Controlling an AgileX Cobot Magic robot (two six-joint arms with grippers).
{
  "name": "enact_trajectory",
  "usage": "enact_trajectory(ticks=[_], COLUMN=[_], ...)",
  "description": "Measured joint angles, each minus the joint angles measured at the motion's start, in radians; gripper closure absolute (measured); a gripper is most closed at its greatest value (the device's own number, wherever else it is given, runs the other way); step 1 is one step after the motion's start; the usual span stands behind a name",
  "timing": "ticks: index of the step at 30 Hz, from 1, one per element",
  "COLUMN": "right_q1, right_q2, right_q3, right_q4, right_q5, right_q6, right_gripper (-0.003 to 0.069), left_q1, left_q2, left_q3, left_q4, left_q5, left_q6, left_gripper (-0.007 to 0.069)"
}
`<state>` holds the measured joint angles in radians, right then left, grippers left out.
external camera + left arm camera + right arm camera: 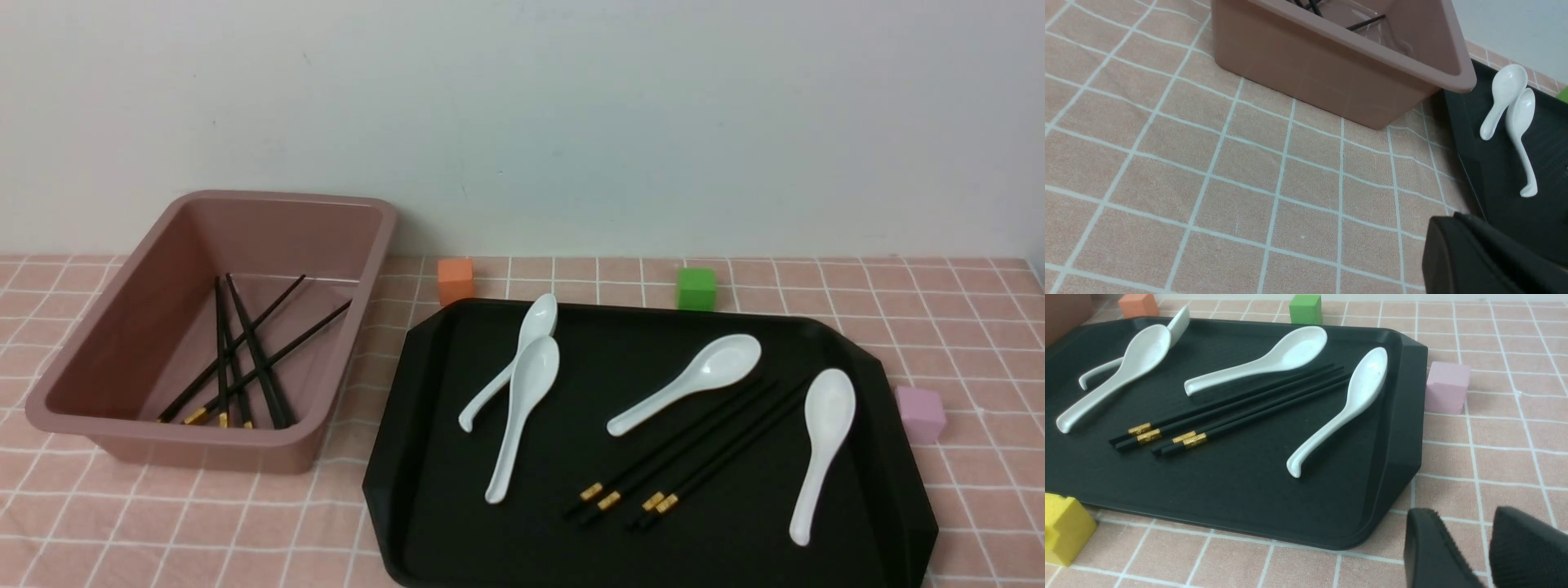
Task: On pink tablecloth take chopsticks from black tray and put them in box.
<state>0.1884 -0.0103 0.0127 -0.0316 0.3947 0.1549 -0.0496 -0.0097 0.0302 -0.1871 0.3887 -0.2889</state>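
Several black chopsticks (678, 457) with gold bands lie side by side on the black tray (571, 539), between two white spoons; they also show in the right wrist view (1237, 412). Several more chopsticks (245, 359) lie crossed inside the dusty-pink box (122, 327), left of the tray on the pink tablecloth (163, 531). Neither gripper shows in the front view. My left gripper (1449, 222) looks shut and empty over the cloth near the box (1310, 69) and the tray's corner (1494, 192). My right gripper (1464, 516) is open and empty over the cloth beside the tray's near corner (1396, 473).
Several white spoons (522, 392) lie on the tray. An orange cube (455, 280) and a green cube (695, 287) stand behind the tray, and a pink cube (920, 412) at its right. A yellow block (1065, 531) sits by the tray's front edge. A wall runs behind.
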Motion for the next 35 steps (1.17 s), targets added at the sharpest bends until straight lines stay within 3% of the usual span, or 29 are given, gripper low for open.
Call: enact_trajectory(ticks=[35], right_q1=[0.0], right_q2=[0.0], right_q3=[0.0], right_q4=[0.0], right_q5=[0.0], right_q6=[0.0], right_gripper=[0.0419], left_q1=[0.0], left_q2=[0.0], left_q3=[0.0], left_q4=[0.0], left_q5=[0.0], left_q6=[0.001], left_gripper=[0.0606])
